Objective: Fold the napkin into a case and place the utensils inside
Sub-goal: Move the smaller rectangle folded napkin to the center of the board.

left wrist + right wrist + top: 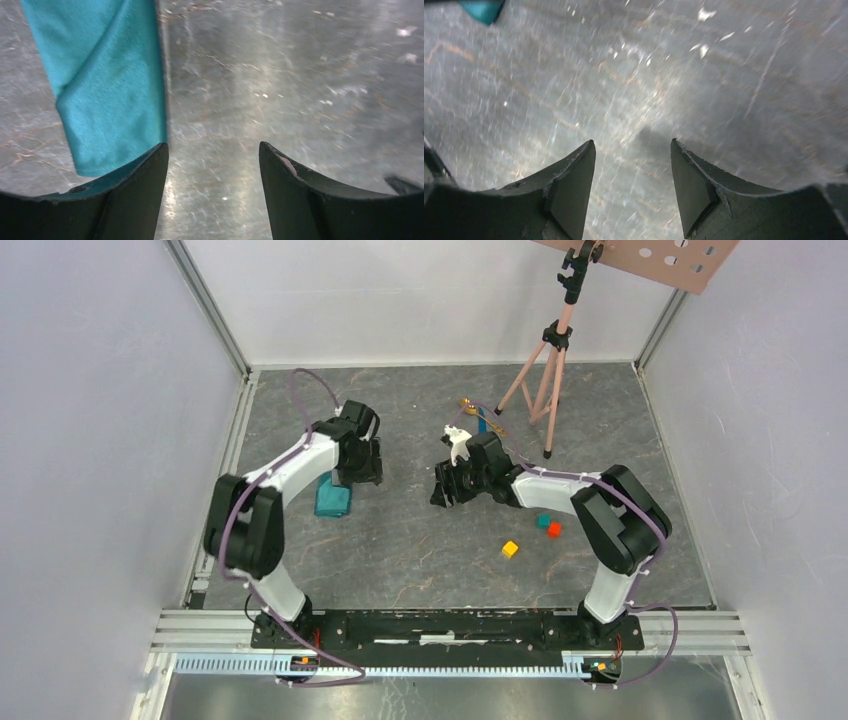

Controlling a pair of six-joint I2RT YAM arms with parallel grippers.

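Note:
The teal-green napkin lies folded into a narrow flat bundle on the table, partly under my left arm. In the left wrist view it runs from the top left down to my left finger. My left gripper is open and empty, just right of the cloth. My right gripper is open and empty over bare table near the middle. The gold spoon and the blue stick lie at the back by the tripod, partly hidden by the right arm.
A pink tripod stands at the back right with a pegboard on top. A yellow cube, a red cube and a teal cube lie near the right arm. Walls enclose the table on three sides.

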